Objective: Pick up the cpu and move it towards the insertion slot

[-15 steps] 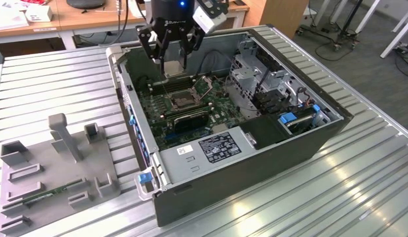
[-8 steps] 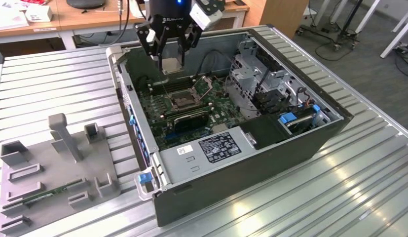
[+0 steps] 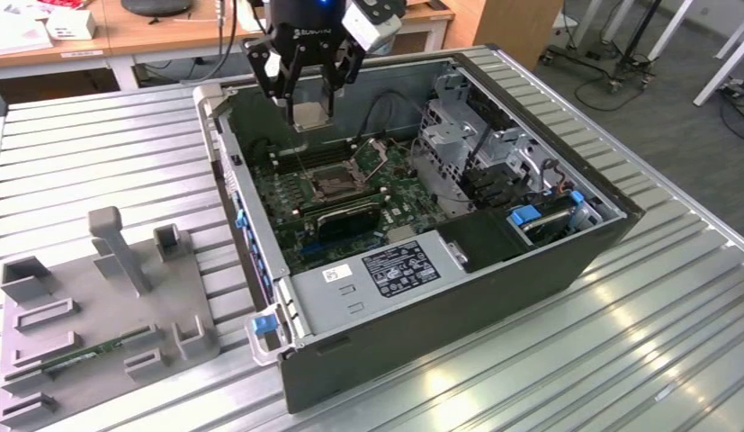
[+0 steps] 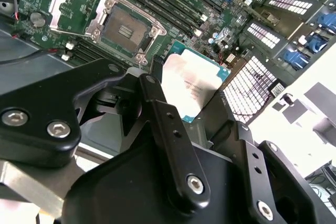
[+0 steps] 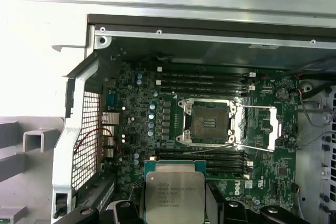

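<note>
My gripper (image 3: pixel 310 101) hangs over the far end of the open computer case, shut on the cpu (image 3: pixel 311 117), a small square chip with a pale silvery top. In both wrist views the cpu (image 4: pixel 191 85) (image 5: pixel 175 195) sits clamped between the black fingers (image 4: pixel 157 114) and is lifted clear of the board. The insertion slot (image 3: pixel 336 186) is a dark square socket with a shiny metal frame, its lid swung open, at the middle of the green motherboard (image 3: pixel 402 202). The slot (image 5: pixel 208 123) (image 4: pixel 125 29) lies apart from the cpu, below and ahead of it.
A grey tray (image 3: pixel 59 360) holding a green memory stick (image 3: pixel 95 351) lies on the slatted metal table at the exterior view's left. Inside the case are long black memory slots (image 5: pixel 202 77), a power supply (image 3: pixel 384 270) and drive cages (image 3: pixel 468 135). The case walls (image 3: pixel 234 180) ring the board.
</note>
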`<act>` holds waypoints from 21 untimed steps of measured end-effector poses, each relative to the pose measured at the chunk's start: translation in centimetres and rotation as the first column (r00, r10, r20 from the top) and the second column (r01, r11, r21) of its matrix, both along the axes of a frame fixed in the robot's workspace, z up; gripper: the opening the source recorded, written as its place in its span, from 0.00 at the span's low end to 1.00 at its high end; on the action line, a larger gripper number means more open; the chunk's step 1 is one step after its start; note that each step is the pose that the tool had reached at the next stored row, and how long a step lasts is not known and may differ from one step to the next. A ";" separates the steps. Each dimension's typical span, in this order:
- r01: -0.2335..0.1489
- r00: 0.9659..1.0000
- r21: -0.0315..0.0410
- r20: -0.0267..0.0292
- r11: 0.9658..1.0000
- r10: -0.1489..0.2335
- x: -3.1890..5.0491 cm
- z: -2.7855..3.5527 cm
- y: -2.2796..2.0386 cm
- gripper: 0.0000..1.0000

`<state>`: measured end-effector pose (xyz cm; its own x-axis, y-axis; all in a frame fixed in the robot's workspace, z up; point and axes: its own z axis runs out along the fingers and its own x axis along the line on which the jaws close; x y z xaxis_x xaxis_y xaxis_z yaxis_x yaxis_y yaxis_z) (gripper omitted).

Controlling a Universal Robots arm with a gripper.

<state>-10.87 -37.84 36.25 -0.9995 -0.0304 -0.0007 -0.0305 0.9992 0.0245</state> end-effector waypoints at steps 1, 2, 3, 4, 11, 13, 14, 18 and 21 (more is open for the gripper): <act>0.000 1.000 0.000 0.000 1.000 0.000 0.00 0.00 0.00 0.55; 0.000 1.000 0.000 0.000 1.000 0.000 0.00 -0.01 0.01 0.55; 0.000 1.000 0.000 0.000 1.000 0.000 0.00 -0.01 0.01 0.55; 0.000 1.000 0.000 0.000 1.000 0.000 0.00 -0.04 0.02 0.55; 0.000 1.000 0.000 0.000 1.000 0.000 0.00 -0.41 0.07 0.55; 0.000 1.000 0.000 0.000 1.000 0.000 0.00 -0.43 0.07 0.55; 0.000 1.000 0.000 0.000 1.000 0.000 0.00 -0.44 0.07 0.55; 0.000 1.000 0.000 0.000 1.000 0.000 0.00 -0.49 0.08 0.55; 0.000 1.000 0.000 0.000 1.000 0.000 0.00 -0.62 0.07 0.55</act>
